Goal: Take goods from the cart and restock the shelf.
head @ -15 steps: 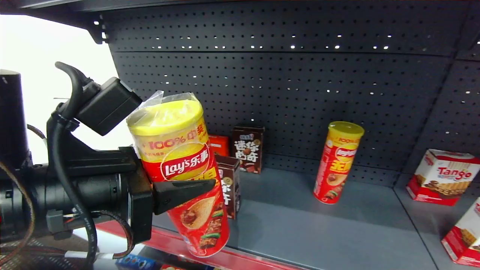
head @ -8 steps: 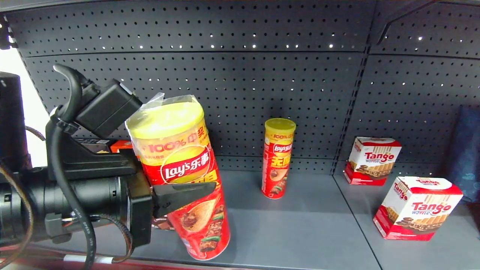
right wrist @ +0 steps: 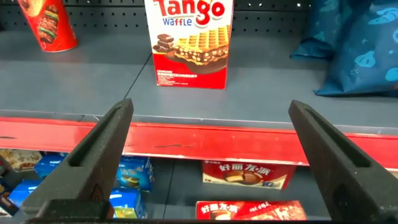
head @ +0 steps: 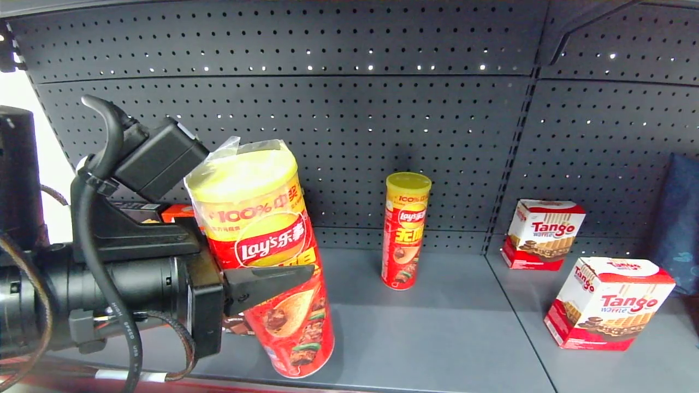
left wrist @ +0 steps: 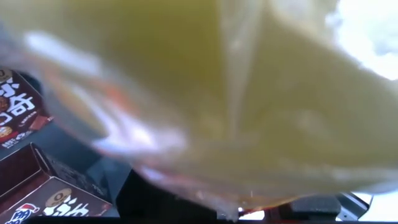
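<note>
My left gripper (head: 281,268) is shut on a tall red chips can with a yellow lid and clear wrap (head: 256,218). It holds the can tilted at the left, over the front of the grey shelf (head: 437,333). In the left wrist view the can (left wrist: 249,93) is pressed close to the camera. A second, matching chips can (head: 405,229) stands upright farther back on the shelf, also visible as the can (right wrist: 50,25). My right gripper (right wrist: 211,165) is open and holds nothing, in front of the shelf's red front edge (right wrist: 217,143).
Two red and white wafer boxes (head: 540,233) (head: 609,303) sit on the shelf's right section, with a blue bag (head: 677,218) at the far right. Brown chocolate boxes (left wrist: 25,106) stand behind the held can. Bare shelf lies between the two cans. Packaged goods (right wrist: 245,174) fill the lower shelf.
The head camera swung right along the shelf a second ago, bringing the wafer boxes fully into view. My left gripper has kept the can in the same hold; both moved along the shelf with the camera.
</note>
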You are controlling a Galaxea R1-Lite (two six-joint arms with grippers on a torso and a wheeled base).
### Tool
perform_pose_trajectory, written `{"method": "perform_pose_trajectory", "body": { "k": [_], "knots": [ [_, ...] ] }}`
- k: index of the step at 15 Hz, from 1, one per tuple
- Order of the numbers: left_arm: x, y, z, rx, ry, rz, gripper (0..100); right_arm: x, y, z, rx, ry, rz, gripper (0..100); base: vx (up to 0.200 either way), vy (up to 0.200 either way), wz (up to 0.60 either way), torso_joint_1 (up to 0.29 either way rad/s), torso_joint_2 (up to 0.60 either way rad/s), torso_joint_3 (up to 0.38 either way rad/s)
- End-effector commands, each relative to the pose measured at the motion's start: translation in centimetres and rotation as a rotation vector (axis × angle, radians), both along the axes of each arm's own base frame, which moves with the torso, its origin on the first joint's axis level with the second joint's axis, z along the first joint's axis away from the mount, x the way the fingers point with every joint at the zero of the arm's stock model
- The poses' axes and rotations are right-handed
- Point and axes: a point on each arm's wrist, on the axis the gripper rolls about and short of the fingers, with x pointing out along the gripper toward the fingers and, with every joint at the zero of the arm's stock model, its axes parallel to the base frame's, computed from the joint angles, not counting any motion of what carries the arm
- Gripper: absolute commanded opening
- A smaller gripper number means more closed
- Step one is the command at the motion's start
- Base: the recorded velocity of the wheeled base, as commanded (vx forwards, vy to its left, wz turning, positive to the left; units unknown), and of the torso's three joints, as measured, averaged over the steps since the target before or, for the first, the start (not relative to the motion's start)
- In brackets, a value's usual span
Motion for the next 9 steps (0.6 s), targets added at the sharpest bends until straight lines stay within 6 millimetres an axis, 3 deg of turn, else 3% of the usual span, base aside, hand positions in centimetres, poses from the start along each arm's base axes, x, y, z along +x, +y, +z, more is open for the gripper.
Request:
{"method": "perform_pose_trajectory", "body": {
  "k": [1, 6, 7, 9],
  "knots": [
    [0.03, -0.03, -0.06, 0.001, 0.002, 0.0, 0, 0.0, 0.0, 0.0, 0.0, 0.0, 0.001, 100, 0.0, 0.0, 0.0, 0.0, 0.0, 0.0],
    [0.12, 0.09, -0.1, 0.002, 0.003, 0.006, 0, 0.0, 0.0, 0.0, 0.0, 0.0, 0.001, 100, 0.0, 0.0, 0.0, 0.0, 0.0, 0.0],
    [0.14, 0.12, -0.1, 0.002, 0.003, 0.007, 0, 0.0, 0.0, 0.0, 0.0, 0.0, 0.001, 100, 0.0, 0.0, -0.6, 0.007, 0.0, 0.002],
    [0.18, 0.09, -0.12, 0.002, 0.003, 0.007, 0, 0.0, 0.0, 0.0, 0.0, 0.0, 0.001, 100, 0.0, 0.0, 0.0, 0.0, 0.0, 0.0]
  ]
}}
